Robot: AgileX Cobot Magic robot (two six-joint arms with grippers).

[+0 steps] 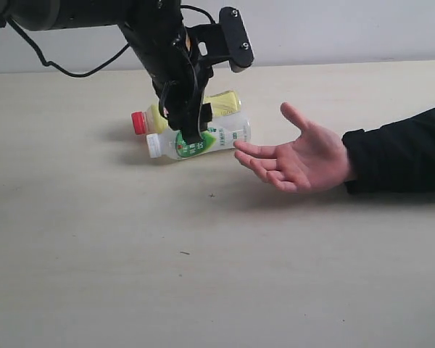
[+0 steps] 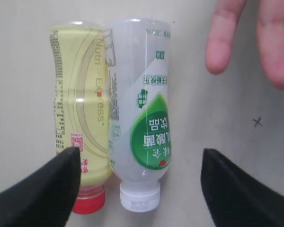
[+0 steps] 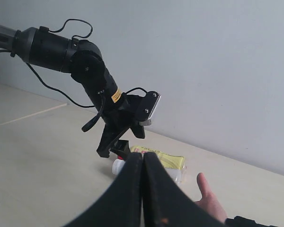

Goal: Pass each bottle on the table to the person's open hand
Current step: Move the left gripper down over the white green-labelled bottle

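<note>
Nothing has reached the hand [image 1: 304, 156] as far as these views show. It is held open and empty, palm up, above the surface [image 1: 203, 275] just beside the bottles. Only two bottles are in sight, both lying on their sides and touching along their length, caps pointing away from the hand. The white bottle [image 2: 142, 109] is the nearer to the fingers, and the yellow bottle [image 2: 78, 109] is behind it. So both handovers in view are yet to be done.

The left pincer [image 2: 138, 153] hangs over the pair with its jaws spread wide and nothing between them gripped. From the wrist view the jaws seem to straddle both bottles rather than the white one alone, though the angle makes that hard to judge. The right pincer [image 3: 143, 158] is off to the side, jaws pressed together and empty.

The white bottle is milky, semi-translucent plastic, smooth and rounded, with a green label [image 2: 154, 137] and a ribbed white cap [image 2: 139, 197]. The yellow one is glossy, with a pinched waist, a printed sleeve and a red cap [image 2: 89, 201]. The surface is pale, matte wood-grain.
</note>
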